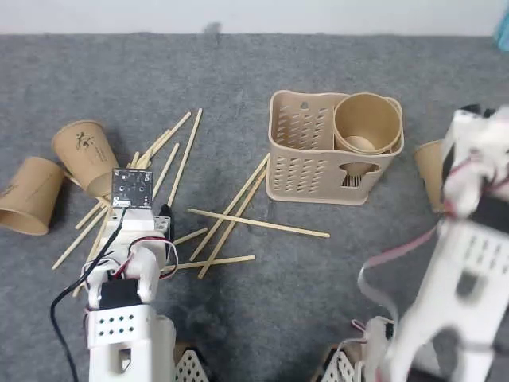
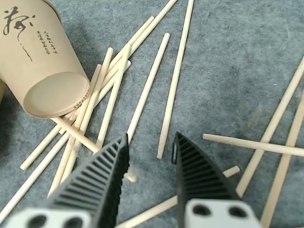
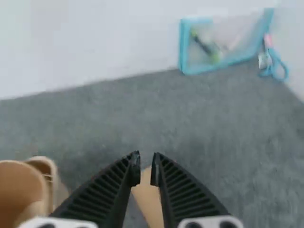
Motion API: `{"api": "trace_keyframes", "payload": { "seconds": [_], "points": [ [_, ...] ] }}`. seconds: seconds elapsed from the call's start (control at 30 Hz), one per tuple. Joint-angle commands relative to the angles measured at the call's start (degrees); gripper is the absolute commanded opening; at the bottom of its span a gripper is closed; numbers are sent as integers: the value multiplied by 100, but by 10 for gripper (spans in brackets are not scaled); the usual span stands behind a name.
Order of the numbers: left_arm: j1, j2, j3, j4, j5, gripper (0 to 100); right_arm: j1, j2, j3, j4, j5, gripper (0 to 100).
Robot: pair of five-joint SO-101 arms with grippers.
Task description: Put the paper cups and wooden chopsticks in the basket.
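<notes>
Beside the basket (image 1: 306,171), crisscrossed chopsticks (image 1: 258,224)

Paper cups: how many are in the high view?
4 paper cups: one far left, another beside it, one in the basket, one right of it; more may be nested.

My left arm (image 1: 127,318) comes up from the lower left of the high view. It is stretched forward and pitched down, with its wrist camera (image 1: 131,189) at the leading end. In its own wrist view the left gripper (image 2: 151,137) points downward, jaws spread with a clear gap between the ribbed fingers (image 2: 102,175). My right arm (image 1: 465,270) stands along the right edge of the high view. The right gripper (image 3: 145,159) has its jaws drawn nearly together, leaving a thin slit at the tips.
</notes>
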Motion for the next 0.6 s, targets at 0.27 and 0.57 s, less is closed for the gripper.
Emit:
{"api": "trace_keyframes", "payload": {
  "seconds": [0.27,0.57],
  "points": [
    [9,-79,-40,-141,-35,141,22,4989,-5424,1701,-62,47],
    [18,-79,-40,-149,-35,141,-119,8242,-9266,2484,-26,48]
  ]
}}
